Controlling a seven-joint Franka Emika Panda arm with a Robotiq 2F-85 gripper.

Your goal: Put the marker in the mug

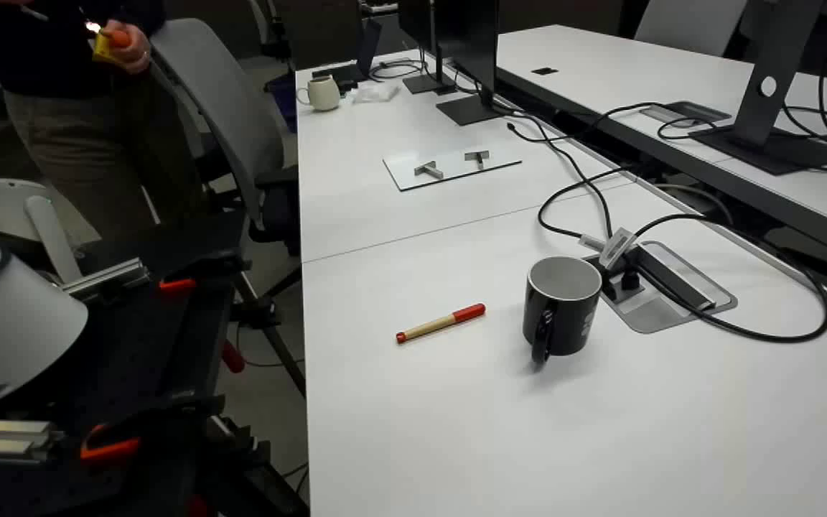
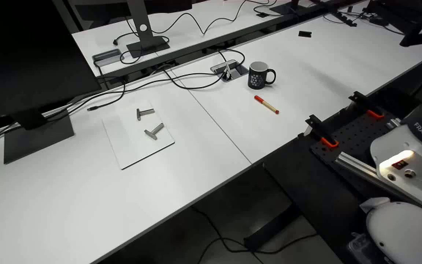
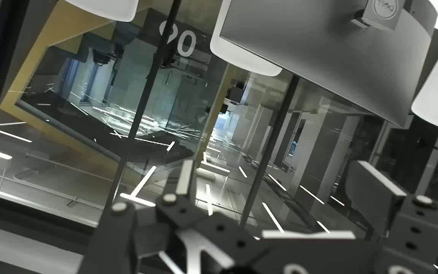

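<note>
Marker (image 1: 441, 324) lies flat on the surface (image 1: 600, 445), closer than the mug (image 1: 561, 310) to the edge (image 2: 277, 149) beside the arm's base (image 2: 416, 157), long axis running roughly inward from that edge, red cap (image 1: 469, 312) farther in. Your gripper (image 3: 278, 169) stands spread wide, holding nothing, but the exterior views miss it, so its bearing is unclear. You'd likely swing it over that edge and straddle the marker crosswise.
</note>
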